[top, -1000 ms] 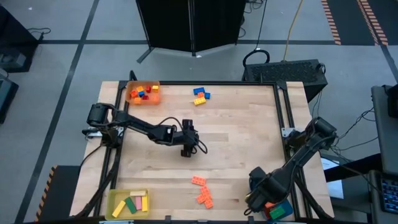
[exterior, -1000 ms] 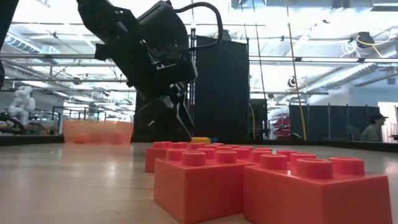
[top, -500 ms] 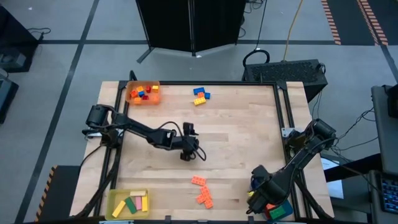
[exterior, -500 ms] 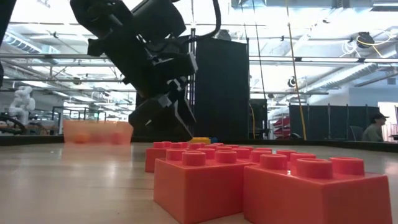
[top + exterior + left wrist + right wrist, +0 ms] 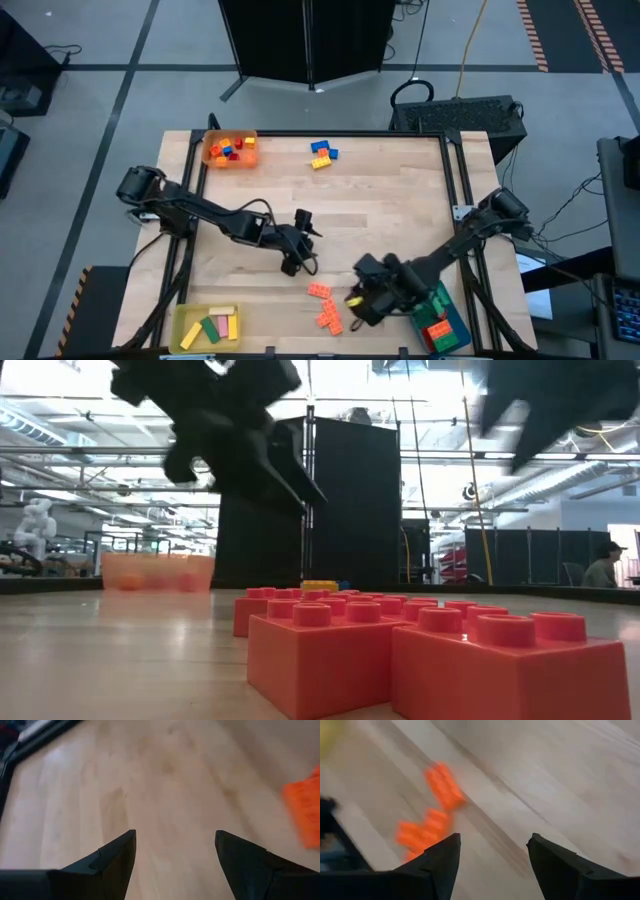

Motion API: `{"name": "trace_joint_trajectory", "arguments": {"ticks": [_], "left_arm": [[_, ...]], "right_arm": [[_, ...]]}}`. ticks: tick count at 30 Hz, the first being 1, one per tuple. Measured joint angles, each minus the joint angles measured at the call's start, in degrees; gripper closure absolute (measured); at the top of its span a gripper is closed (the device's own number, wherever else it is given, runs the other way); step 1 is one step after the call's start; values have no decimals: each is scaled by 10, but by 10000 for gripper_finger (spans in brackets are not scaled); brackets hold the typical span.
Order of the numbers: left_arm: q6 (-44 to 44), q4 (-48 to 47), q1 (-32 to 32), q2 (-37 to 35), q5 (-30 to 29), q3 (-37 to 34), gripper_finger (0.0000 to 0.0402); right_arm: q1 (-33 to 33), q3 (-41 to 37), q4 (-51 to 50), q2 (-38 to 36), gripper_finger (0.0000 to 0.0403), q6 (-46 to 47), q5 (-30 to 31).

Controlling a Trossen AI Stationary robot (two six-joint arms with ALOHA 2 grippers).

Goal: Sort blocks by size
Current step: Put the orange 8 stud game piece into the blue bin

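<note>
Several orange blocks [image 5: 323, 305] lie flat on the wooden table near its front edge; in the low view they fill the foreground [image 5: 400, 650]. My left gripper [image 5: 292, 268] hovers open just behind and left of them, with only bare wood between its fingers [image 5: 175, 850]. My right gripper [image 5: 356, 304] hovers open just right of them, and its wrist view shows them ahead [image 5: 432, 815]. A few blue and yellow blocks [image 5: 322, 153] lie at the far edge.
An orange tray [image 5: 230, 150] with small blocks stands at the far left corner. A yellow tray [image 5: 207, 328] with longer blocks is at the near left. A blue tray [image 5: 442, 320] with green and red blocks is at the near right. Bare wood spans the middle.
My right gripper has swung from over the blue tray at the near right corner toward the table's left, and now sits beside the orange blocks. My left gripper has risen and moved toward the near edge, closer to the same blocks. No block has moved.
</note>
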Motion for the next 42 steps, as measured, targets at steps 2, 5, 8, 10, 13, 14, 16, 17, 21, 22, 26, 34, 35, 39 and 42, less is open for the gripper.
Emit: {"name": "trace_joint_trajectory", "arguments": {"ticks": [2,5,8,10,13,14,16,17,21,22,26,34,35,39,42], "left_arm": [[-1,8,-6,-13,15,-11,130],[-11,7,-20,-31,32,-43,130],[-25,41,-42,-47,53,-84,130],[-31,62,-59,-59,55,-109,130],[-43,85,-77,-77,56,-130,130],[-47,91,-81,-83,56,-135,130],[-56,110,-86,-94,55,-146,130],[-59,112,-87,-103,50,-154,130],[-68,142,-87,-130,2,-190,130],[-71,156,-87,-138,-6,-201,130],[-86,206,-87,-170,-8,-241,130],[-123,207,-87,-193,-47,-284,130],[-129,208,-87,-193,-53,-289,130],[-150,213,-87,-193,-65,-299,130],[-161,215,-87,-193,-66,-302,130]], "right_arm": [[-13,0,52,11,179,-35,14],[-30,0,128,38,179,-83,19],[-41,0,192,68,179,-131,11],[-46,0,225,84,179,-169,10],[-52,0,229,95,179,-218,12],[-54,0,224,95,179,-231,15],[-56,0,225,94,179,-258,23],[-57,0,226,94,179,-273,30],[-61,0,248,94,179,-328,46],[-63,0,265,95,179,-341,45],[-70,0,344,130,179,-418,41],[-70,1,339,152,179,-460,38],[-71,1,341,155,179,-460,37],[-77,1,329,167,179,-462,30],[-80,1,337,177,179,-463,13]]}}
